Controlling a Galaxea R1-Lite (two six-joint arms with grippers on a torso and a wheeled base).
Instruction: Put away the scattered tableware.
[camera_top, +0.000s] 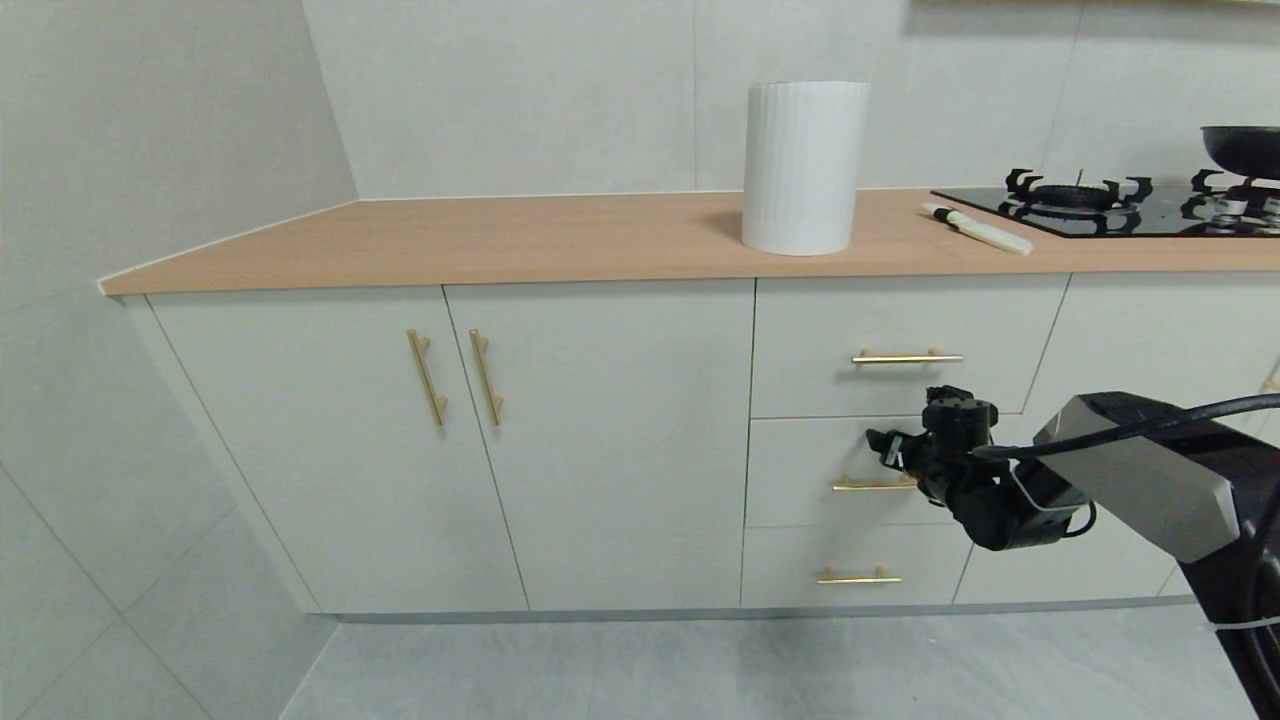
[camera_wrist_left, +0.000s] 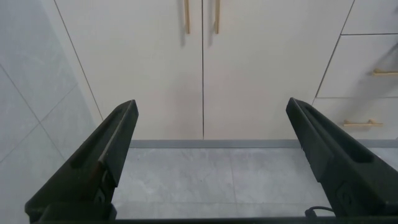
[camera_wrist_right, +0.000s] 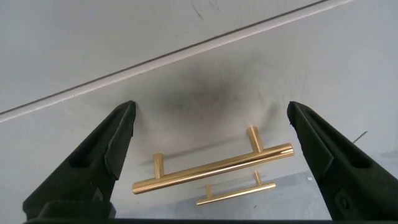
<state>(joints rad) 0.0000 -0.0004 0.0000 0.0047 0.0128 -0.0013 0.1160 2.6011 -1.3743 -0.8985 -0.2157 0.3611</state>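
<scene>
Right fingers (camera_wrist_right: 93, 168) spread before drawer handle (camera_wrist_right: 213, 167); wooden countertop (camera_top: 500, 240), tiled wall (camera_top: 520, 90).

white utensil (camera_top: 975, 228), flat on countertop (camera_top: 500, 240), nr hob (camera_top: 1120, 222)

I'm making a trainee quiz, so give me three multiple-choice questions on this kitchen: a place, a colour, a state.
1. Where does the white utensil lie? A floor; B countertop beside the hob; C drawer.
2. The drawer handles are: A gold; B black; C red.
3. The right gripper is: A open; B shut on a handle; C shut on a spoon.
B: it rests on the countertop by the hob. A: all shine gold. A: its fingers are spread before the middle handle.
</scene>
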